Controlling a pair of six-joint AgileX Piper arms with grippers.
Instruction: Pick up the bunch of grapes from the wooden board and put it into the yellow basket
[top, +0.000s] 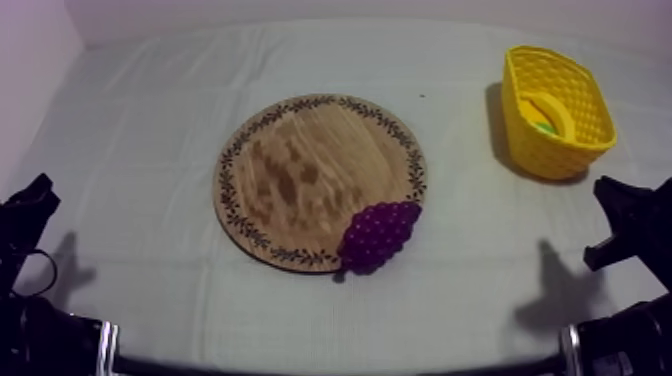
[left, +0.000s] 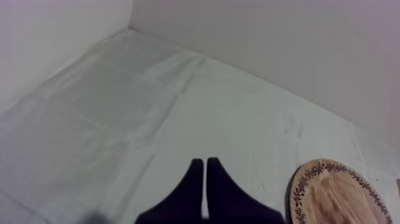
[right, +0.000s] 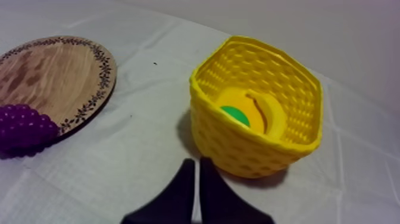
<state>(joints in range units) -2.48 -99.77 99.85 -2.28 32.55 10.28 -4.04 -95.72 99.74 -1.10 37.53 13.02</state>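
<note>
Nothing grabbed yet. My left gripper (left: 205, 179) sits low, fingers pressed together on nothing. The bunch of grapes (top: 380, 235) is at the right rim of the wooden board (top: 300, 170), maybe overhanging a bit. The yellow basket (top: 545, 150) is well right of it. My right gripper (right: 196, 179), closed and empty too, looks closer, so next up: open it and reach for the grapes.

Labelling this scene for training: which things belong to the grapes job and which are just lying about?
Job: bunch of grapes, wooden board, yellow basket.
Lying about: banana and green item, both inside the yellow basket.
</note>
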